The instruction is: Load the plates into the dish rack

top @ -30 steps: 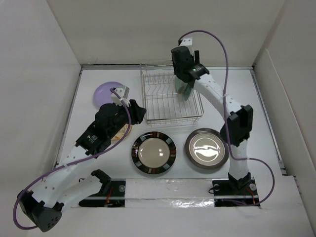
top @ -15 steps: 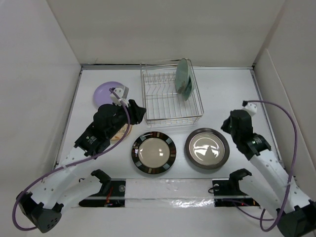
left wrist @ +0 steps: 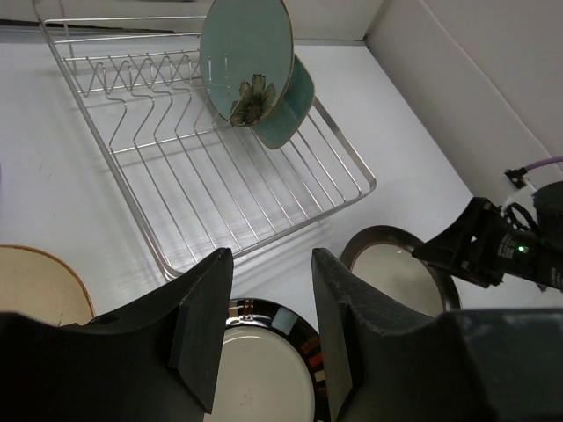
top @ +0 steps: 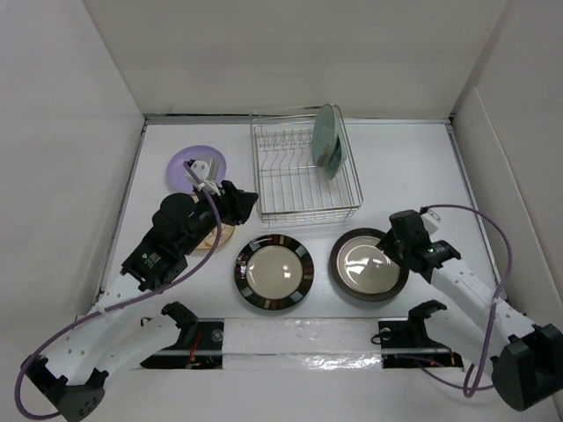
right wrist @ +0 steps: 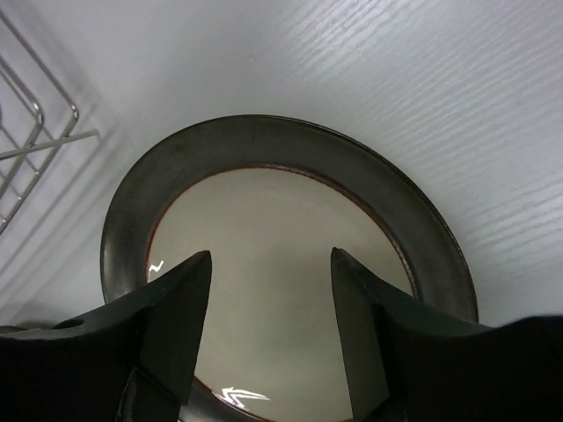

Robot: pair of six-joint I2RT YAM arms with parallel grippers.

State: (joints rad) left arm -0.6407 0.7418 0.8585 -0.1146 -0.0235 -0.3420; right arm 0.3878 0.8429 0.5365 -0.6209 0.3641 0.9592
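Rack (top: 303, 176) of silver wire at far middle of table (top: 422, 167), two pale green plates (top: 327, 141) upright at its right end, flower print clear only in left wrist view, lavender plate (top: 189, 165) seen only from above, glossy grey-brown plate (right wrist: 281, 220) flat beneath right gripper (right wrist: 271, 264), jaws apart, left gripper (left wrist: 268, 264) likewise spread.

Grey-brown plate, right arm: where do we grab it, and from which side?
Grip the grey-brown plate by its wide rim, probably at the right edge. It lies flat on the table, so only the rim offers a pinch, one finger slipped beneath. The open right gripper hangs just above it, and that side faces bare table; the black-rimmed plate crowds the left.
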